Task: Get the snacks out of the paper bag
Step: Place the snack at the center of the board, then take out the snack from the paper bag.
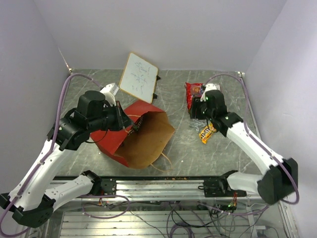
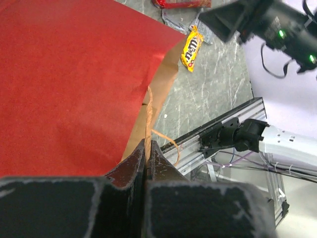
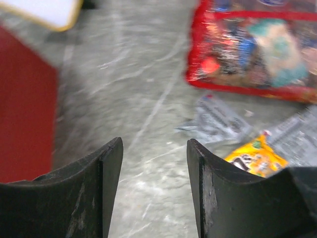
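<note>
Left gripper [image 2: 145,145] fingers nearest, clenched tight on a tan handle [image 2: 148,111] of the bag [image 2: 74,74]. Bag lying on its side on the left half of the table [image 1: 183,148], red outside uppermost, brown mouth gaping toward the near edge and the right. Cannot tell whether anything sits inside. Second handle [image 1: 163,159] loose on the table by the near edge.

Right gripper [image 3: 154,148] released, jaws apart with nothing between them, above the left side of the snack group.

Snacks grouped toward the right edge, well apart from the bag. Red candy bag [image 3: 252,49] flat, closest of the group to the far edge. Silver packets [image 3: 215,119] just on its near side. Yellow packet [image 3: 255,158] closest to the near edge, touching a silver one.

Whiteboard [image 1: 138,77] tilted at the far edge, just beyond the bag.
</note>
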Available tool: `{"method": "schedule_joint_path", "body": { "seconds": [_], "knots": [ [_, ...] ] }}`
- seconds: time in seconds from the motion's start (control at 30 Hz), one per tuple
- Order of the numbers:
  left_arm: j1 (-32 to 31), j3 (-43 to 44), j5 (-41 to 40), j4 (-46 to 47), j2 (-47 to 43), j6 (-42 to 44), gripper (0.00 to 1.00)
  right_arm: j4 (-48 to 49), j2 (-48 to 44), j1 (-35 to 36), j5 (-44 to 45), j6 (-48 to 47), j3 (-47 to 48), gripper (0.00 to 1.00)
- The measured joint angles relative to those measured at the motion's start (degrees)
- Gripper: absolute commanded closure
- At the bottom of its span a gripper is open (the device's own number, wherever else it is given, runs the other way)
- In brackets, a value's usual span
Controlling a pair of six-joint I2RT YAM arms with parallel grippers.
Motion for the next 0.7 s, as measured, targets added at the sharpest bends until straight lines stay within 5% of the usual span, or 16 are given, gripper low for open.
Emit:
{"method": "schedule_joint_path", "body": {
  "seconds": [0.27,0.5,0.7],
  "knots": [
    [0.0,-0.5,-2.3,0.1,-0.1,-1.2,0.93,9.6,-15.4,14.8,-14.9,-15.5,-9.4,0.46],
    [0.0,-0.5,-2.7,0.7,1.9,-2.4,0.93,15.7,-14.9,31.5,-22.5,-31.6,-12.4,0.45],
    [0.0,-0.5,-2.8,2.9,1.3,-4.3,0.93,25.6,-13.8,36.6,-23.6,-39.0,-18.1,0.42]
  ]
}}
